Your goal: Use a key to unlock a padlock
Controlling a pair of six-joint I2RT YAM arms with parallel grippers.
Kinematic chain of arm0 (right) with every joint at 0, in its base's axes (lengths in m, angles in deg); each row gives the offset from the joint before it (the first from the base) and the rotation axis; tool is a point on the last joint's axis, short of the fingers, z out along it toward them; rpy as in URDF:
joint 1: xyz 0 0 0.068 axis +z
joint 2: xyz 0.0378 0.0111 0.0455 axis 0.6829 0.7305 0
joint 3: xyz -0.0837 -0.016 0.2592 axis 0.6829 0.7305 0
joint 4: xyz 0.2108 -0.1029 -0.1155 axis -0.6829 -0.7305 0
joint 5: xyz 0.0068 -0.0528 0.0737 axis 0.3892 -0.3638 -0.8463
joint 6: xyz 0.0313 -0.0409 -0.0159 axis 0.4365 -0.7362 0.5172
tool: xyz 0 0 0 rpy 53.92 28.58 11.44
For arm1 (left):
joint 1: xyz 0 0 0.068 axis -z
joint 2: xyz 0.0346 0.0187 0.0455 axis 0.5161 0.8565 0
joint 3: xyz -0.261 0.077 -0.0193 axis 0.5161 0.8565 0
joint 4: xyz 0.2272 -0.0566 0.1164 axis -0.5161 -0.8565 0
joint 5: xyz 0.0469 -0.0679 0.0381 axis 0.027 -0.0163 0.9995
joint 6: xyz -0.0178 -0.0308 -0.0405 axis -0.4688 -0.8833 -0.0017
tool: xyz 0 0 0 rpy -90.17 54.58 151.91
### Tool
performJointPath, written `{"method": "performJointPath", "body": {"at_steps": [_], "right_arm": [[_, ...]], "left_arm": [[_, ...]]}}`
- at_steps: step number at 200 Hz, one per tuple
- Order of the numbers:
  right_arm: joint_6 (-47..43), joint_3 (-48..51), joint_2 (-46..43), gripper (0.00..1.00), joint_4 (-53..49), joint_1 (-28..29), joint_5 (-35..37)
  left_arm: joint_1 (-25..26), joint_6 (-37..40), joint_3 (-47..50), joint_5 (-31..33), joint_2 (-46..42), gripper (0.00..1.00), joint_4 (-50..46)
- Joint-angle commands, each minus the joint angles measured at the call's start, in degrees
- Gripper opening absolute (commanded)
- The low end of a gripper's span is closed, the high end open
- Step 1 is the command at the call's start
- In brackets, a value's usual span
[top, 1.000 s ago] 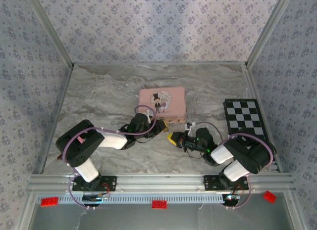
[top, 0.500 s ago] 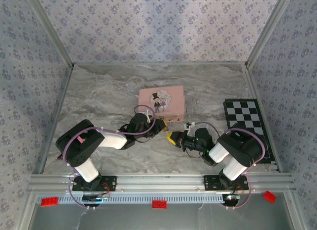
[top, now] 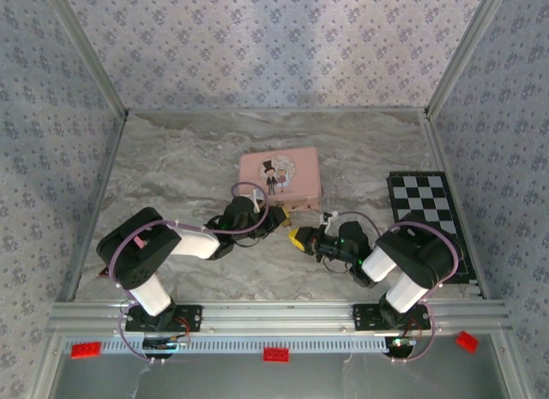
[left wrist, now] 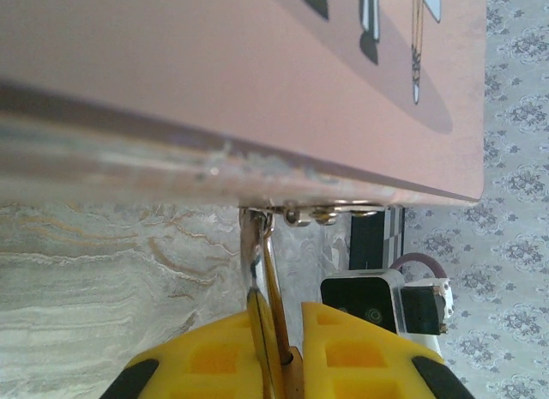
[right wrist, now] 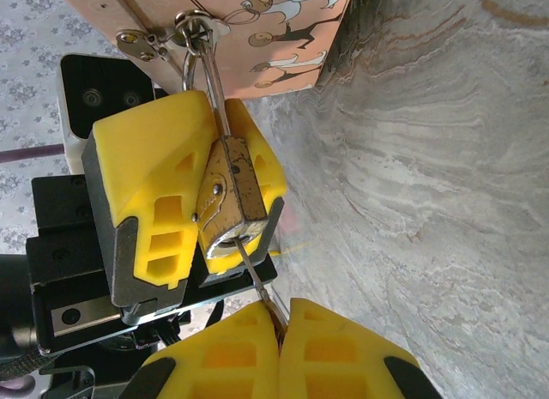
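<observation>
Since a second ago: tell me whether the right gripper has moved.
Yes, slightly: the right gripper edged away from the checkerboard mat, toward the pink tin.

A pink tin (top: pixel 280 175) bearing a cartoon couple lies near the middle of the marble-patterned tabletop (top: pixel 189 159). A black-and-white chequered board (top: pixel 422 206) rests along its right edge. Three red bricks (top: pixel 276 354) sit below the near edge, and floral wallpaper (top: pixel 274 39) lines the walls.

The pink tin (top: pixel 280 176) blocks the middle of the surface (top: pixel 171 163), with the left claw (top: pixel 279 217) and right claw (top: pixel 300 238) crowded just before its near edge. A checkered board (top: pixel 423 203) occupies the right; the surface lies bare behind and left.
</observation>
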Motion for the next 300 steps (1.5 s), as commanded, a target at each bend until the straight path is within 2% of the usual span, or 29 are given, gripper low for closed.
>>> {"method": "performJointPath", "body": {"at_steps": [1,206,237,300], "right_arm": [[1.59,-1.38,-0.72,0.0,1.63,-0.69,1.38],[5.98,-3.06,-3.12,0.0,1.63,-2.67,1.92],[6.53,-4.16,-2.47,0.0,1.63,-1.41,3.09],[6.67,-3.11,-4.37,0.0,1.67,-2.45,5.02]], "left_arm": [[0.63,-4.51,0.06,-2.87,0.76,0.02,5.01],[1.22,-3.08,1.06,-0.87,0.62,0.01,9.92],[1.05,-2.64,0.95,-0.56,0.41,0.0,11.65],[1.04,-2.63,2.06,0.3,-0.3,0.0,11.76]]}}
